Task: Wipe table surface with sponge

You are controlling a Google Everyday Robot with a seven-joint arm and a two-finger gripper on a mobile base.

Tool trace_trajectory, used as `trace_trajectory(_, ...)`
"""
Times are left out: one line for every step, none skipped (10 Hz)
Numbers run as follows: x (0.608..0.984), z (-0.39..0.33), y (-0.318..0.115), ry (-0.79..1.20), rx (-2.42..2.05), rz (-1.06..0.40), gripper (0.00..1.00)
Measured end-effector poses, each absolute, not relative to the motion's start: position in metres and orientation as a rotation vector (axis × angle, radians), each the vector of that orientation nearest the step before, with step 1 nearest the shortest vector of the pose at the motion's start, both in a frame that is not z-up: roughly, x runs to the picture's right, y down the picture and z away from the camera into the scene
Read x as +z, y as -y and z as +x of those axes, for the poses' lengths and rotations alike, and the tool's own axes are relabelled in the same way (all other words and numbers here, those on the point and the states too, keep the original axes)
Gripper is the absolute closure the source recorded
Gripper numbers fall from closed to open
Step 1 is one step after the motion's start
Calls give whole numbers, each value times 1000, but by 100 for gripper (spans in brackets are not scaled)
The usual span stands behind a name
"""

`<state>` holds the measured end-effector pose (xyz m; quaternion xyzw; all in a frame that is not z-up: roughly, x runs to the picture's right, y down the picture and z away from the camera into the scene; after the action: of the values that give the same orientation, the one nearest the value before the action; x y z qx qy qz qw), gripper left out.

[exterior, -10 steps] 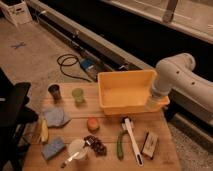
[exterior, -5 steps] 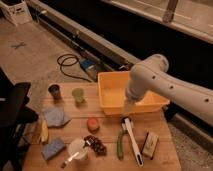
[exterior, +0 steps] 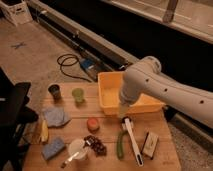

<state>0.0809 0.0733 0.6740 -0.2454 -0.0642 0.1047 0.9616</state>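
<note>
A white robot arm reaches in from the right over a wooden table (exterior: 106, 119), and its gripper (exterior: 122, 113) hangs at the front edge of a yellow bin (exterior: 108, 89), just above the head of a white-handled brush (exterior: 133, 144); whether the gripper is open or closed cannot be told. The blue sponge (exterior: 53, 148) lies well apart from it at the table's front left corner, near a banana (exterior: 44, 131) and a crumpled blue cloth (exterior: 56, 116). Between them sits a small orange object (exterior: 93, 124); a green cup and a dark cup stand at the table's back left.
</note>
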Motion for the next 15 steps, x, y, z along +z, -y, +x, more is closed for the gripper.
trace_trajectory(675, 83, -75, 117, 212, -502, 26)
trace_trajectory(678, 84, -76, 94, 221, -491, 26)
trace_trajectory(682, 82, -72, 83, 226, -478, 26)
trace_trajectory(686, 75, -67, 83, 210, -472, 26)
trace_trajectory(691, 62, -59, 90, 185, -466, 26)
trace_trajectory(698, 42, -50, 104, 156, -464, 26)
trace_trajectory(703, 27, -45, 115, 134, -467, 26)
trace_trajectory(707, 7, -40, 130, 103, -468, 26)
trace_trajectory(712, -16, -35, 152, 67, -473, 26)
trace_trajectory(716, -38, -33, 175, 33, -479, 26)
trace_trajectory(718, -54, -32, 193, 7, -485, 26)
trace_trajectory(722, -76, -33, 218, -35, -498, 26)
trace_trajectory(725, -99, -37, 240, -79, -513, 26)
trace_trajectory(728, -124, -45, 264, -134, -535, 26)
trace_trajectory(729, -144, -55, 279, -193, -558, 26)
